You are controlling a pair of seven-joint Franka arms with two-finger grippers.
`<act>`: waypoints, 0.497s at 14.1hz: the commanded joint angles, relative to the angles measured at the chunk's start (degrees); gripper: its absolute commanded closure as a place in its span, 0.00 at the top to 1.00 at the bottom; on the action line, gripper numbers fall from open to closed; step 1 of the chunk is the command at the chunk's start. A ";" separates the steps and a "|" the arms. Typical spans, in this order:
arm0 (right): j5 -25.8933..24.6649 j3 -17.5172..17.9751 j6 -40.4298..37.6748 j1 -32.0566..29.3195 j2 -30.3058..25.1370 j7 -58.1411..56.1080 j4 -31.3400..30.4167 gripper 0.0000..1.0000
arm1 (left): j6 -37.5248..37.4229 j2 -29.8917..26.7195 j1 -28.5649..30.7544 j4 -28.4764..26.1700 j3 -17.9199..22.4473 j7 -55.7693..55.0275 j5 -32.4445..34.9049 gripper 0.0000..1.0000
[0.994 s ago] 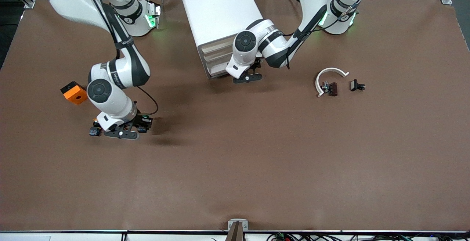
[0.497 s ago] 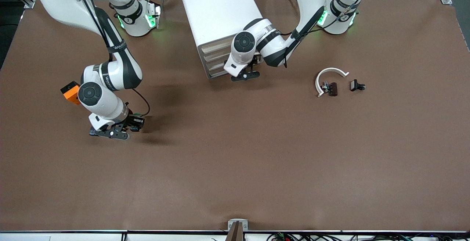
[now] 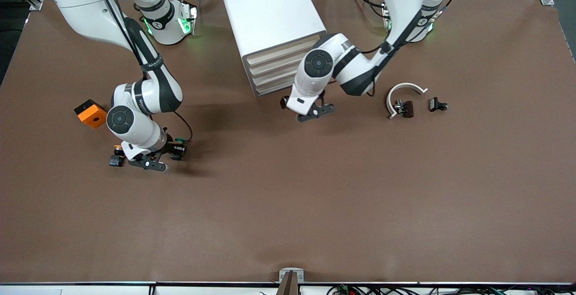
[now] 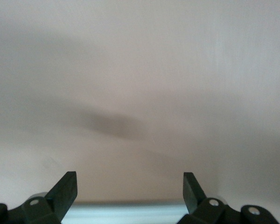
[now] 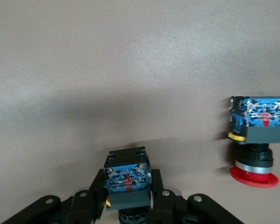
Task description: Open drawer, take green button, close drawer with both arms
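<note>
Both arms have shifted since the earlier frames. At mid-height toward the right arm's end of the table, you see the right gripper (image 5: 127, 190) low over the cloth after a small sideways sway. It is clamped on the button (image 5: 127, 173), beside the red-capped button (image 5: 258, 140) and nearer the front camera than the orange block (image 3: 91, 113). In the upper centre of the frame, every drawer of the white cabinet (image 3: 270, 11) looks shut. The left gripper (image 3: 315, 109), fingers spread wide and empty, has backed off the drawer fronts. By the look of it, drawer and button are both dealt with, and little remains.
</note>
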 commanded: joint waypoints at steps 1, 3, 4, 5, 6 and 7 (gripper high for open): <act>2.01 0.02 -0.03 1.14 1.64 0.71 2.20 0.00 | -6.67 -2.36 4.56 4.80 -0.13 -0.26 6.43 1.00; 2.72 0.02 0.14 1.50 2.78 0.71 3.08 0.00 | -6.77 -4.56 10.61 6.30 -0.22 0.69 7.77 1.00; 2.72 0.11 0.67 1.59 2.87 0.71 3.09 0.00 | -6.86 -5.27 12.82 6.75 -0.14 2.79 7.77 1.00; 2.72 0.02 1.02 1.59 3.39 0.71 3.17 0.00 | -6.86 -6.06 15.89 6.84 -0.13 7.16 7.77 1.00; 2.72 0.02 1.11 1.67 3.57 0.62 3.35 0.00 | -6.86 -6.41 18.96 7.01 -0.31 10.77 7.77 1.00; 2.72 0.02 1.11 1.59 3.66 0.62 3.52 0.00 | -6.86 -7.46 21.61 7.36 -0.31 12.81 7.68 1.00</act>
